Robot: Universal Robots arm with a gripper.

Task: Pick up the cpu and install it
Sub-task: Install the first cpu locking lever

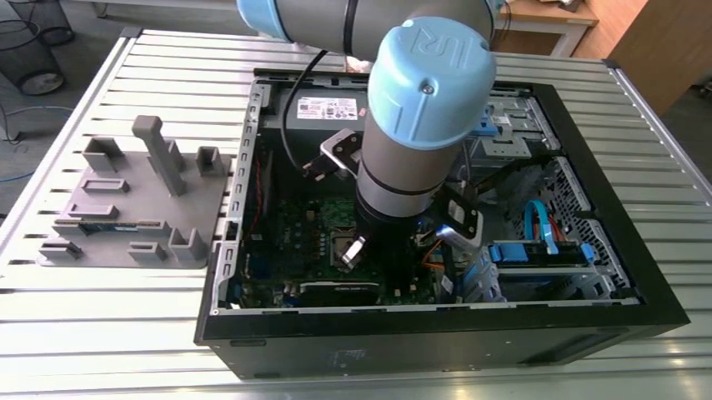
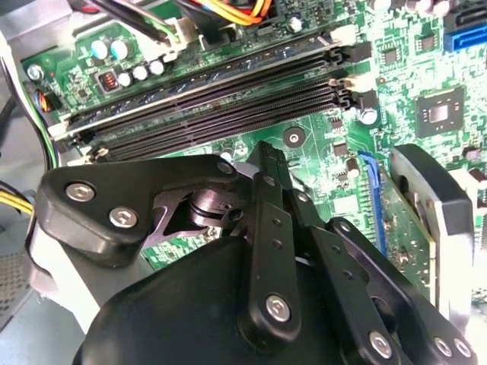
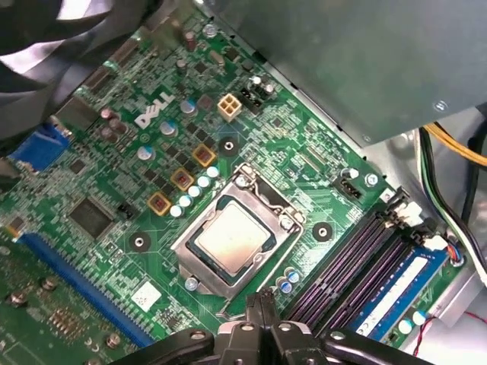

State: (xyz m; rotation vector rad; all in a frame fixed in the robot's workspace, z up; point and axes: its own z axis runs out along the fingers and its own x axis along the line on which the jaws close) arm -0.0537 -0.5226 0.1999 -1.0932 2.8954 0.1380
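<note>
A slatted metal table point(image 1: 112, 350) carries an open computer case point(image 1: 445, 354) in the middle of the exterior view and a grey tray point(image 1: 122, 208) at the exterior view's left, with the arm point(image 1: 418, 125) reaching down into the case. In the first wrist view the cpu point(image 3: 228, 242) lies flat within the silver-framed socket point(image 3: 275, 204) on the green motherboard point(image 3: 114, 175), near the dark memory slots point(image 3: 342, 266). The tool point(image 3: 261, 300) hangs just off the socket's corner, fingers pressed together on nothing, apart from the cpu.

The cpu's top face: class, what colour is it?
The cpu is shiny silver on top, clearest in the first wrist view.
</note>
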